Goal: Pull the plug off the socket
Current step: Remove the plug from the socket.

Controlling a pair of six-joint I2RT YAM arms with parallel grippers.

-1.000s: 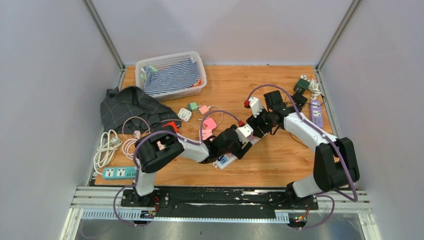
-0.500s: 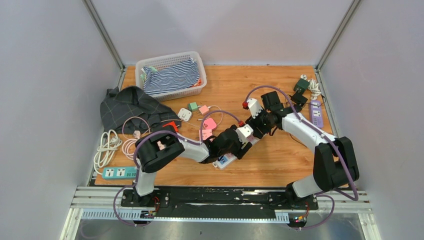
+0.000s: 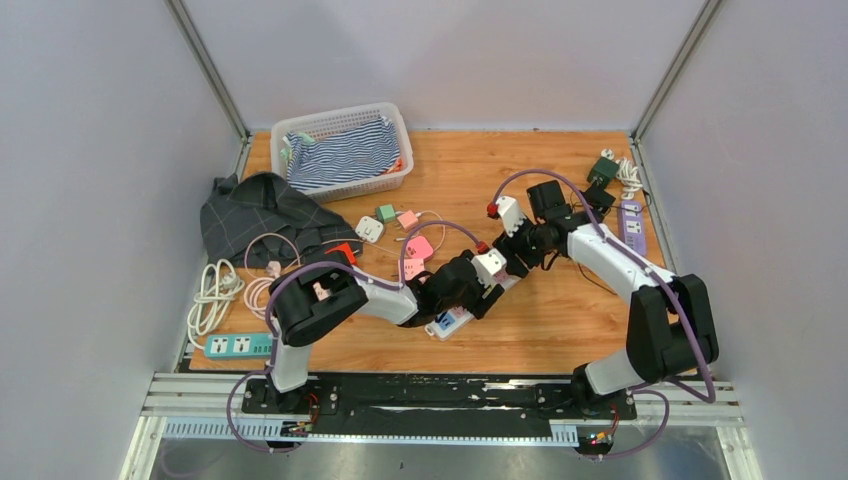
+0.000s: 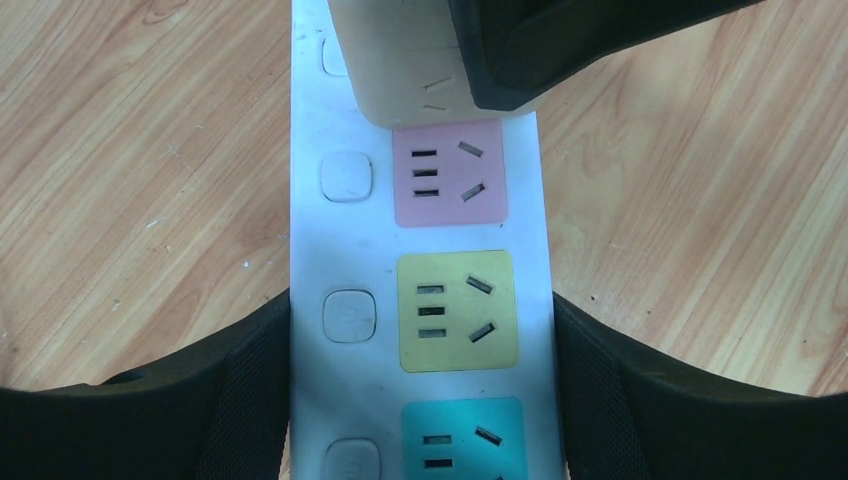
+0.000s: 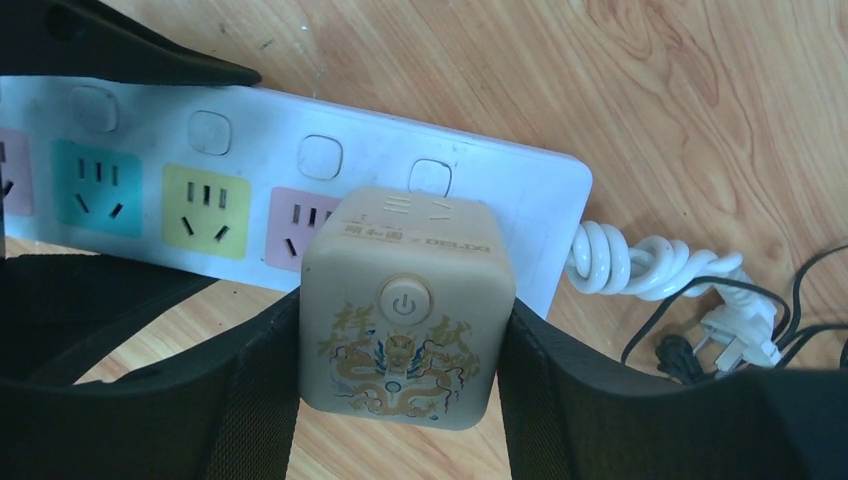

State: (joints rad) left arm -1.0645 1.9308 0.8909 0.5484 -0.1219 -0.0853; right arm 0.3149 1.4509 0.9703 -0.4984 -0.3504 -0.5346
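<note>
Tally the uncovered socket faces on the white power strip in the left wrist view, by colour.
Pink socket: 1
Yellow socket: 1
Teal socket: 1
Total: 3, on the white power strip below the beige plug

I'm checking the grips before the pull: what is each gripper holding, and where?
The right gripper clamps the beige cube plug by its two opposite side faces. The left gripper grips the white power strip by its long edges.
</note>
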